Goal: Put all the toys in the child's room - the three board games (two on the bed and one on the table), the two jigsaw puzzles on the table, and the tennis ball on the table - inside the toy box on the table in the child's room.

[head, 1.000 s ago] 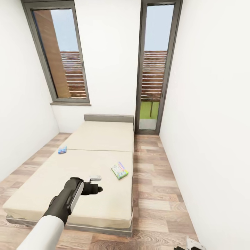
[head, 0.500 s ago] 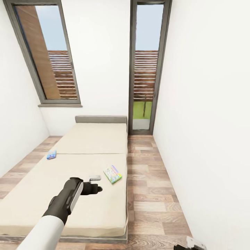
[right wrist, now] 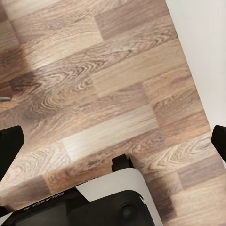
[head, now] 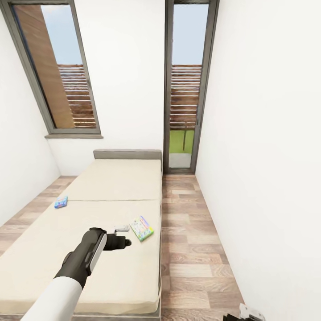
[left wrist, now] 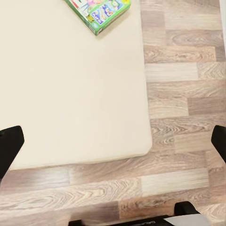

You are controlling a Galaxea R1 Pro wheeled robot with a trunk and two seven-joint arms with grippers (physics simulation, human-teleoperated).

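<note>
Camera shifted closer; two board games (head: pixel 141 228) (head: pixel 61 202) on bed (head: pixel 111 187) — both grippers' fingers (left wrist: pixel 9 146) (right wrist: pixel 9 146) spread, empty.

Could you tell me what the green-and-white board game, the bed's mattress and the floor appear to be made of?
The green-and-white board game looks like printed cardboard: flat, sharp-cornered, with bright glossy artwork. The mattress looks like matte beige fabric or foam, plain, with softly rounded edges; which one, the render leaves open. The floor looks like wood planks or wood-look laminate, with visible grain and staggered joints.
</note>
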